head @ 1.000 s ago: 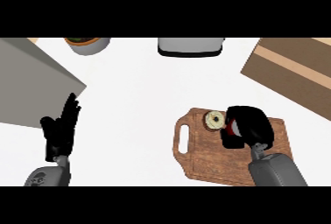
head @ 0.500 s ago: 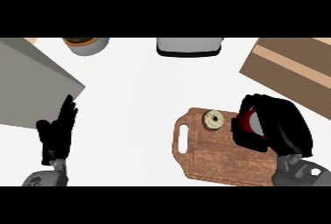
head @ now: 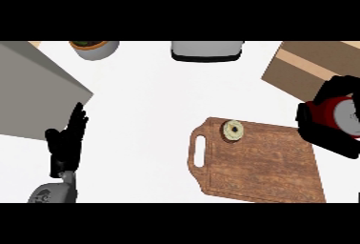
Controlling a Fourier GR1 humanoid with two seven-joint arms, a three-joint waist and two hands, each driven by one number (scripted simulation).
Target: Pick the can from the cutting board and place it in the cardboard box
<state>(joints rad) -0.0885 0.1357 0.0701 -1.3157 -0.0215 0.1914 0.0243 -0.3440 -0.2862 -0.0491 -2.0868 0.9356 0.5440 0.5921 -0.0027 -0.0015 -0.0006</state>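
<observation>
Right hand [head: 320, 125], fingers curled round the red can [head: 339, 112]: carry it upright, apparently clear, over the cardboard box [head: 309, 66] before releasing.

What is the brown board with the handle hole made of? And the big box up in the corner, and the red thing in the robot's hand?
The cutting board looks like wood: reddish-brown with mottled grain and a matte finish. The box looks like cardboard: flat tan sides with a paler tape strip. The can, held in the right hand, is probably metal: red side, pale grey top, though that's hard to confirm.
</observation>
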